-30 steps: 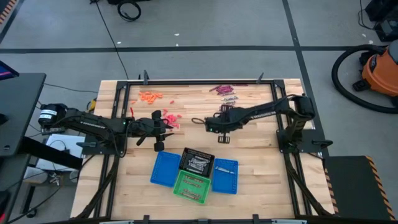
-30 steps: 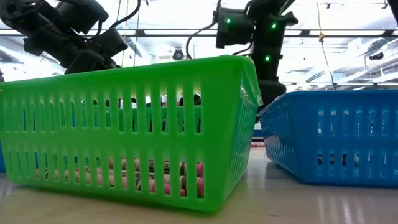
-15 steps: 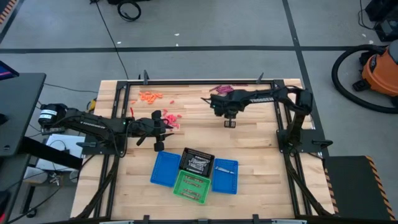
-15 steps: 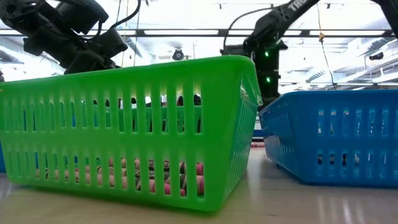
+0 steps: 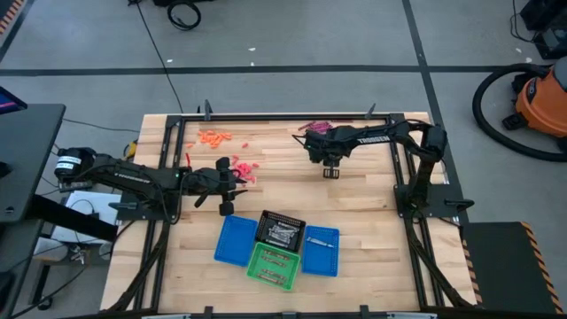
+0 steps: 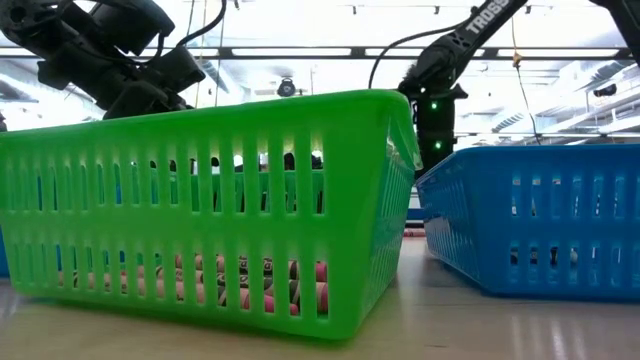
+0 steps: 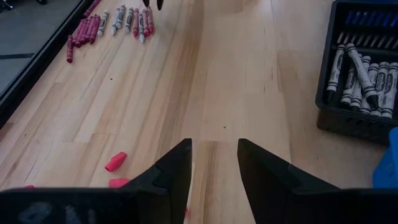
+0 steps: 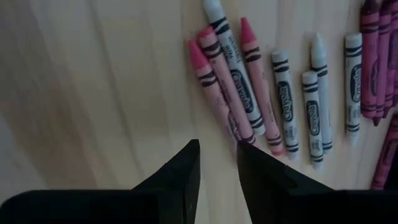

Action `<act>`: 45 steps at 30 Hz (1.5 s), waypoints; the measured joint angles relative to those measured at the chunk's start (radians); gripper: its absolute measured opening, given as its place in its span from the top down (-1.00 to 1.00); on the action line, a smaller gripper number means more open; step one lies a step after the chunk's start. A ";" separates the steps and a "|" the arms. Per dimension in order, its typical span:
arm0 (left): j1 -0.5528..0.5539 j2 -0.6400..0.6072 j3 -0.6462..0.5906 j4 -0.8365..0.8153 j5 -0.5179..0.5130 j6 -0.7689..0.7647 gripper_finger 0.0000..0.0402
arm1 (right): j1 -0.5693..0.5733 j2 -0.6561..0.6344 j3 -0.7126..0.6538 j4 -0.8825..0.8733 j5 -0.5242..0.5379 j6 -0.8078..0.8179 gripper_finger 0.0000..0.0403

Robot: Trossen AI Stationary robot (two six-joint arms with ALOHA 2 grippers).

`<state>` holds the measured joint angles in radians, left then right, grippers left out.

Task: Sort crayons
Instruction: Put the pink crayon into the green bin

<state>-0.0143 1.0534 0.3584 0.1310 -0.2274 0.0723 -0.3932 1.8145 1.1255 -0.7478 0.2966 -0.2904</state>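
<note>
Right gripper, fingers slightly parted and empty, hovers at the crayons, upper centre; it should straddle one stick. Left gripper, parted, empty, waits centre-left.

We count four baskets on the table: two blue, one black, one green. Two arms work above; loose crayons number too many to tally.

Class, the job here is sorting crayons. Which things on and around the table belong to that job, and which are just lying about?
Part of the job:
crayons on the table
grey crayons in the black basket
green basket
blue baskets

Lying about:
orange vacuum
cable coil on the floor
</note>
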 joint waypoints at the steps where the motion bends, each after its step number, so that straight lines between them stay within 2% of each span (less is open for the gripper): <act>1: 0.000 0.000 0.000 0.000 0.000 0.000 0.30 | -0.005 0.000 0.000 0.010 -0.002 -0.005 0.44; 9: -0.001 0.000 -0.007 0.051 0.000 0.026 0.30 | -0.041 0.000 0.000 0.046 -0.064 -0.056 0.43; 16: 0.000 0.000 -0.134 0.333 0.012 0.057 0.30 | -0.049 0.000 0.000 0.078 -0.105 -0.104 0.43; 21: 0.001 0.000 -0.184 0.426 0.007 0.074 0.30 | -0.055 0.000 -0.027 0.110 -0.111 -0.124 0.43; 27: 0.001 0.000 -0.187 0.434 0.004 0.073 0.30 | -0.055 -0.005 -0.076 0.162 -0.111 -0.125 0.43; 38: 0.001 0.000 -0.187 0.434 0.004 0.077 0.30 | -0.012 -0.003 -0.078 0.139 -0.134 -0.121 0.44; 42: 0.001 0.000 -0.187 0.435 0.004 0.078 0.30 | -0.005 -0.004 -0.070 0.088 -0.189 -0.092 0.47; 45: 0.001 0.000 -0.187 0.438 0.004 0.078 0.30 | -0.014 -0.002 -0.047 0.011 -0.274 -0.051 0.51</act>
<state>-0.0135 1.0538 0.1719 0.5686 -0.2234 0.1505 -0.4075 1.8122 1.0781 -0.7365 0.0224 -0.3414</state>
